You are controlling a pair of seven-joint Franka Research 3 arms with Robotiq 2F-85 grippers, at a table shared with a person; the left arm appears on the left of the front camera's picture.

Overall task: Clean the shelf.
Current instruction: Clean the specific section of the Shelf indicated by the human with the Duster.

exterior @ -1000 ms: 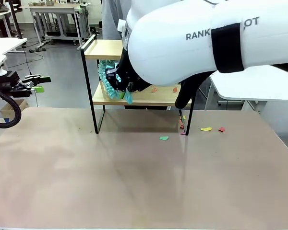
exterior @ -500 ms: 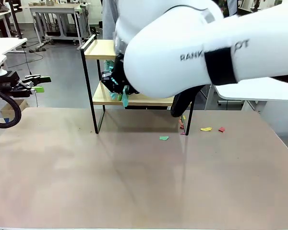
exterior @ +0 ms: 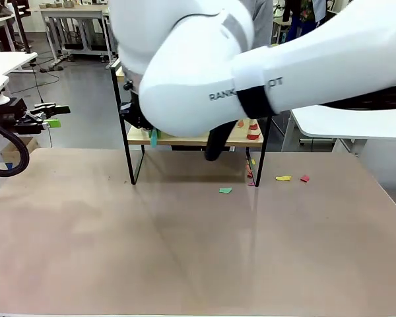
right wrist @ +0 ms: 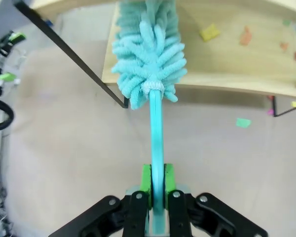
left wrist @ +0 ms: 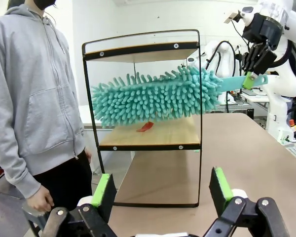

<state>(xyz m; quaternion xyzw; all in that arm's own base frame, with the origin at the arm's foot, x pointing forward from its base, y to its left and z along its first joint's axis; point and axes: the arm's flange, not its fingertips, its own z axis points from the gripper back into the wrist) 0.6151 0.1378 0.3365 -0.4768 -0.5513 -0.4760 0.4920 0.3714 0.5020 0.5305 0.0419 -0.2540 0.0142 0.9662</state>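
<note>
Right gripper clamped a fluffy teal duster.
Head lay at twelve o'clock inside black-framed wooden shelf; left gripper gaped.

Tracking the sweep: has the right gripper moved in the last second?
Yes. The right gripper, shut on the duster's handle, has slid left along the shelf's lower board, nearly to the black left post.

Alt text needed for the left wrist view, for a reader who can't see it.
A fluffy teal duster, held by its handle in the right tool, reaches between the two wooden boards of the shelf, above a red scrap on the lower one. A person in a grey hoodie stands beside the shelf; the left tool is open in the foreground.
</note>
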